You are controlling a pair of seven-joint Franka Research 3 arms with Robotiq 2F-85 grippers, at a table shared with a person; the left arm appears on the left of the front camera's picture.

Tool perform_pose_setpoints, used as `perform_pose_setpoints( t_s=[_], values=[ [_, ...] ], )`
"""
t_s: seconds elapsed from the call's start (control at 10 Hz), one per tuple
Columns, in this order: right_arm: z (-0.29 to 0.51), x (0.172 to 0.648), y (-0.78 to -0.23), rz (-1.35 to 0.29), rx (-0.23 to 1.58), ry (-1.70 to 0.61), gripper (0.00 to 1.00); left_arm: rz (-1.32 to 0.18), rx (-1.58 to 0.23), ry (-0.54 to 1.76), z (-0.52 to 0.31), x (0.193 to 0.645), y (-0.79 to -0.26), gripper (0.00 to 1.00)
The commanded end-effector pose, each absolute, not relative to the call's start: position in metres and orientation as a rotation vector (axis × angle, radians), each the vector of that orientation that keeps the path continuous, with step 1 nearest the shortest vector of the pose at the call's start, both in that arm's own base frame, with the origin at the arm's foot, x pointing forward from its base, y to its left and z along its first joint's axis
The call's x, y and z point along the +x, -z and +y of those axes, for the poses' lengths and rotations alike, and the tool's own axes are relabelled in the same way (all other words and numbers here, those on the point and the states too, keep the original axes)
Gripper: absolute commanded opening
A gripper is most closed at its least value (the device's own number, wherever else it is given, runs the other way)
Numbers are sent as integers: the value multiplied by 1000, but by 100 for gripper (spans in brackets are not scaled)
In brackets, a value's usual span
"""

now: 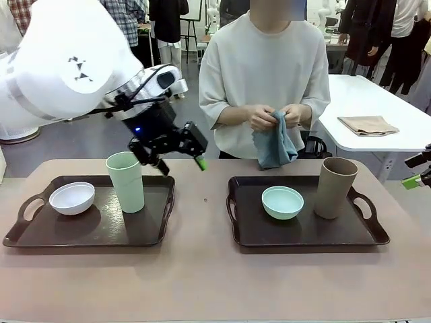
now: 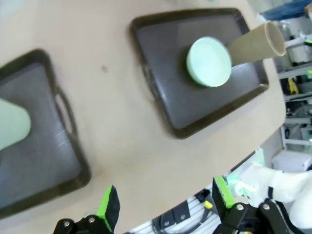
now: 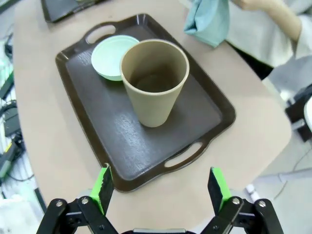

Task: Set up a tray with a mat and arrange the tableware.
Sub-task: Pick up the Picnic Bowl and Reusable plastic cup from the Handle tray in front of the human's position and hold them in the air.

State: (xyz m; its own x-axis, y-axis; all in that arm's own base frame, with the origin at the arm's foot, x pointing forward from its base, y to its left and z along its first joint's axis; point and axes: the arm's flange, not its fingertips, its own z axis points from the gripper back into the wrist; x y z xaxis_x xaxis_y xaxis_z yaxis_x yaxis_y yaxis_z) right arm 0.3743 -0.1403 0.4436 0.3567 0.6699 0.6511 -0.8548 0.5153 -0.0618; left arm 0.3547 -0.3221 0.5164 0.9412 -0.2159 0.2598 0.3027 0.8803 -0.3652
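Note:
Two dark trays lie on the table. The left tray point(image 1: 40, 235) holds a white bowl point(image 1: 72, 198) and an upright pale green cup point(image 1: 126, 182). On the right tray point(image 1: 350, 232) stand a mint green bowl point(image 1: 283, 202) and a brown cup point(image 1: 335, 187). My left gripper point(image 1: 180, 163) hovers open above the left tray's far right corner, holding nothing. At the right edge my right gripper point(image 1: 419, 171) is open and empty, above and to the right of the right tray. The person holds a blue-grey cloth mat point(image 1: 276, 141) in both hands beyond the right tray.
A white side table point(image 1: 377, 101) at the back right carries a folded beige cloth point(image 1: 367, 124). Other people stand behind. Bare tabletop point(image 1: 202, 222) separates the trays and runs along the near edge.

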Motion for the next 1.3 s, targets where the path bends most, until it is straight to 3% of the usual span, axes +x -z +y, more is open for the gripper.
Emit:
perform_pose_setpoints(
  t_s=[0.0, 0.2, 0.4, 0.7, 1.0, 1.1, 1.2],
  values=[
    [-161, 415, -432, -742, 316, -1161, 100, -265, -326, 295, -380, 376, -533, 100],
    [-164, 423, -423, -709, 300, -1386, 100, -285, -282, 289, -417, 392, -535, 100],
    [-158, 439, -416, -769, 334, -1402, 100, -269, -265, 304, -448, 407, -521, 100],
    [-119, 458, -391, -728, 497, -1471, 100, -259, -232, 283, -476, 427, -487, 100],
    [-107, 468, -379, -580, 533, -1252, 100, -265, -300, 318, -481, 428, -479, 100],
    [-98, 458, -374, -650, 524, -1410, 100, -239, -241, 317, -471, 429, -469, 100],
    [-98, 458, -374, -650, 524, -1410, 100, -239, -241, 317, -471, 429, -469, 100]
  ],
)
